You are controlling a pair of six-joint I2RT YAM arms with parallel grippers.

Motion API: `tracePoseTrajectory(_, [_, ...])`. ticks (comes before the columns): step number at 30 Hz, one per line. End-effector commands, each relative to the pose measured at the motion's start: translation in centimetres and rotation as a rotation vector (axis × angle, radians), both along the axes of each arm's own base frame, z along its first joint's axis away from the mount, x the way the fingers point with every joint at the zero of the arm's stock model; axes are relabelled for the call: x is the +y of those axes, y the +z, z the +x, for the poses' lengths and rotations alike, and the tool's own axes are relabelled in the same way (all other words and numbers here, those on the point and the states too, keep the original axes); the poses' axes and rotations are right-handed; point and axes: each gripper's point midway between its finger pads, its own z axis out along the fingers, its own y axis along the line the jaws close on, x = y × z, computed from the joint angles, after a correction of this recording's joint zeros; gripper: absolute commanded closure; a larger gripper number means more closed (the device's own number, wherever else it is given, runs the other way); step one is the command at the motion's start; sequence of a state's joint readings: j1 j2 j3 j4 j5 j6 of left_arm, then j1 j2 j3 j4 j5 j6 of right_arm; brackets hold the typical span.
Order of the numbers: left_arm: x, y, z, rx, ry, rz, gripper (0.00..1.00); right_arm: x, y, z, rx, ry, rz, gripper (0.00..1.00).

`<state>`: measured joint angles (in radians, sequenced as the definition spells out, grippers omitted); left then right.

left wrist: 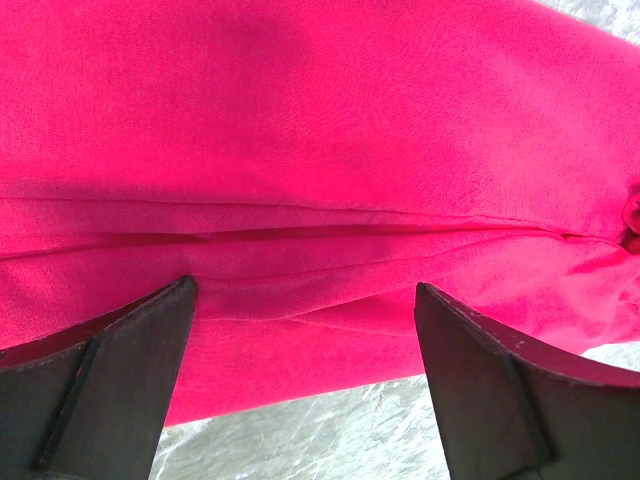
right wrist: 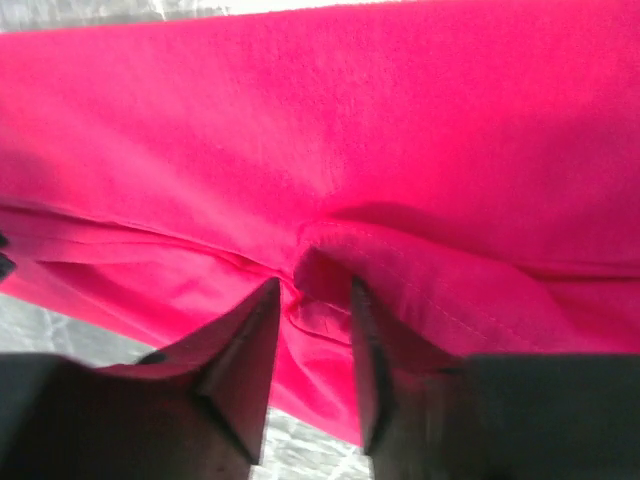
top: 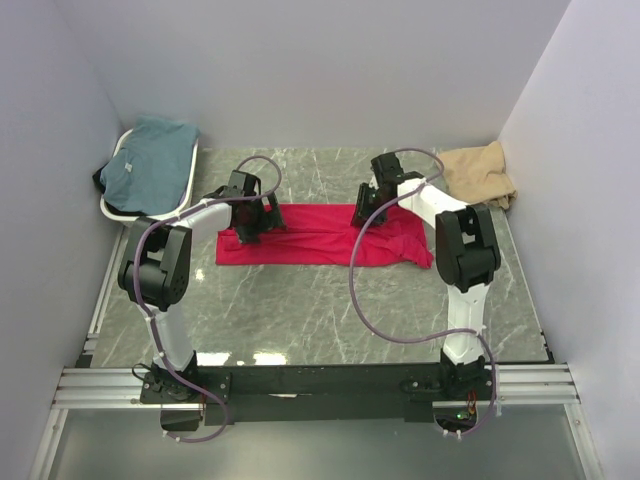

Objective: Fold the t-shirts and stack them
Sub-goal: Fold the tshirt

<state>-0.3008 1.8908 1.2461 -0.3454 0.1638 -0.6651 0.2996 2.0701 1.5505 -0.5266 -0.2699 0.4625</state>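
The crimson red t-shirt [top: 320,240] lies folded into a long strip across the middle of the table. My left gripper [top: 252,218] is open over its left part. In the left wrist view the left gripper [left wrist: 303,285] spans the shirt's [left wrist: 320,130] near edge with its jaws wide apart and nothing held. My right gripper [top: 366,212] is on the shirt's right part. In the right wrist view the right gripper [right wrist: 312,285] has partly open jaws at a puckered fold of red cloth [right wrist: 330,250]. The teal t-shirt [top: 150,165] lies in the basket. The tan t-shirt [top: 480,172] is folded at the back right.
The white oval basket [top: 186,190] stands at the back left corner against the wall. White walls close in the left, back and right sides. Grey marble table [top: 300,310] shows in front of the red shirt.
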Motion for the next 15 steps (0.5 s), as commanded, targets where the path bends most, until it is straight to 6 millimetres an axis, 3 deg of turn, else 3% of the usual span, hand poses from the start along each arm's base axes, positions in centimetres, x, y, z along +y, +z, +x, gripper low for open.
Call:
tracePoseTrajectory(1, [-0.6, 0.4, 0.5, -0.019, -0.032, -0.01, 0.03, -1.4, 3.3, 0.3, -0.11, -0.011, -0.067, 0.57])
tracePoseTrajectory(2, [-0.6, 0.6, 0.5, -0.022, -0.031, -0.01, 0.03, -1.9, 3.9, 0.5, -0.141, -0.028, -0.087, 0.5])
tracePoseTrajectory(7, [-0.7, 0.8, 0.6, -0.027, -0.033, -0.014, 0.03, -6.4, 6.5, 0.4, -0.205, -0.14, -0.187, 0.47])
tracePoseTrajectory(15, [-0.9, 1.1, 0.7, -0.032, -0.039, -0.022, 0.03, -10.9, 3.9, 0.4, -0.143, -0.24, -0.193, 0.47])
